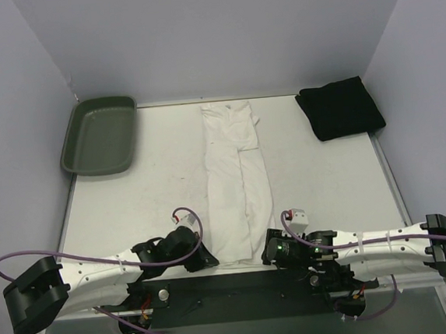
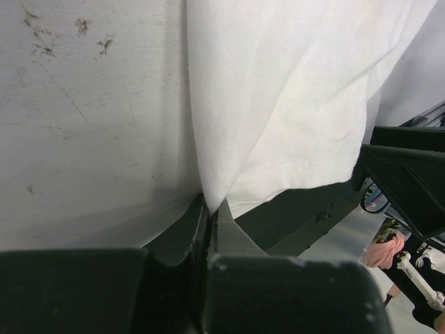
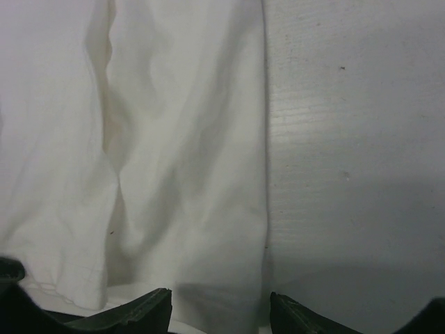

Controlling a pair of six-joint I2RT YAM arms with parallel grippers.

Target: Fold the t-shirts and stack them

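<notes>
The white t-shirt (image 1: 236, 177) lies folded lengthwise into a long narrow strip down the middle of the table. The black t-shirt (image 1: 340, 107) lies folded at the far right corner. My left gripper (image 1: 210, 259) is at the strip's near left corner; in the left wrist view (image 2: 211, 209) its jaws are shut on a pinch of the white t-shirt (image 2: 278, 104). My right gripper (image 1: 266, 253) is at the near right corner. In the right wrist view it (image 3: 219, 309) is open, its fingers astride the right edge of the white t-shirt (image 3: 174, 160).
A dark green plastic tray (image 1: 99, 135) sits at the far left corner, partly over the table's edge. White walls close in the back and sides. The table's near edge (image 1: 232, 272) runs right under both grippers.
</notes>
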